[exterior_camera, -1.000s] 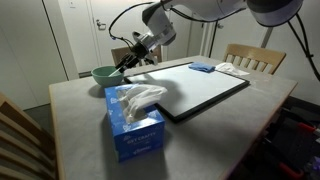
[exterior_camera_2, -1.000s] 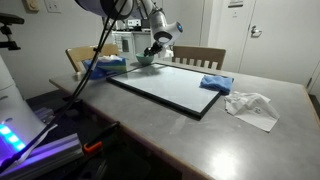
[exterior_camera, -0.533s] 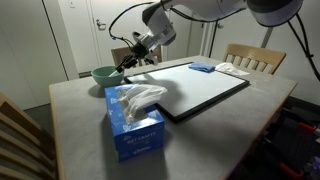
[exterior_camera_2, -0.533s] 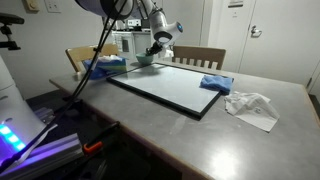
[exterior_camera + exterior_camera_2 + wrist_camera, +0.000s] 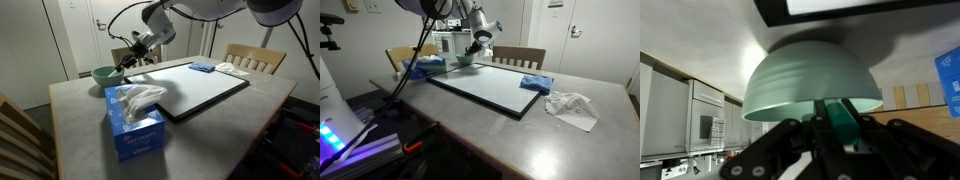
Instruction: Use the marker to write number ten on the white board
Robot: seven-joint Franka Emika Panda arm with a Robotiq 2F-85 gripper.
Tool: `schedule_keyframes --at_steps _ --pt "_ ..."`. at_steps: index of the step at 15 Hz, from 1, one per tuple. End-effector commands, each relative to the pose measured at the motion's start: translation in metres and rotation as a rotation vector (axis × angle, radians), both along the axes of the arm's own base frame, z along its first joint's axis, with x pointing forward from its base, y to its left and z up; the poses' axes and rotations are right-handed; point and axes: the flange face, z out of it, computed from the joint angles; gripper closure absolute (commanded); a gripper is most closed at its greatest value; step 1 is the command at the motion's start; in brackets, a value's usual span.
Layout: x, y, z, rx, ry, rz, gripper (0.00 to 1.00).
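Because the black two-fingered pincer (image 5: 838, 112) is pressed together on a slim stick with a dark green end (image 5: 847, 122), which I take for the marker, I judge the step in hand to be drawing it clear of the pale green round bowl (image 5: 812, 82) that sits directly in front of the fingertips. I would pull back slowly along the marker's own line, so that its far end neither drags on the bowl's rim nor tips the bowl. I would also watch the wrist view for any pivot of the stick between the pads. How much of its length is caught I cannot tell, so a gentle test lift comes first. I also cannot tell whether the green end is a cap; if it is, no ink will reach the surface. The large white board with its thin black frame (image 5: 200, 88) lies just beside the bowl, on the pincer's side, so the carry is short. I would bring the tip down near upright with light pressure, leaving room for two digits side by side. The small blue cloth pad (image 5: 203, 68) lies across the board from the pincer, and the blue tissue box (image 5: 135, 128) stands well apart from it. Print on the box is too small to read, and I can make out no brand on the marker or pincer.
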Motion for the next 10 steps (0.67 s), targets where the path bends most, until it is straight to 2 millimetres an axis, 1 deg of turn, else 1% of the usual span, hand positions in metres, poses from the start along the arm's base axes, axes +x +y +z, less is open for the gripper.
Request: schedule_keyframes --at_steps 1,3,5,10 --pt "0.002 0.007 0.031 -0.078 -0.003 0.060 0.95" --pt "0.004 0.010 0.054 -0.157 -0.024 0.085 0.95" --pt "0.006 0.013 0.081 -0.236 -0.054 0.114 0.95" --pt "0.003 0.013 0.161 -0.441 -0.092 0.167 0.95"
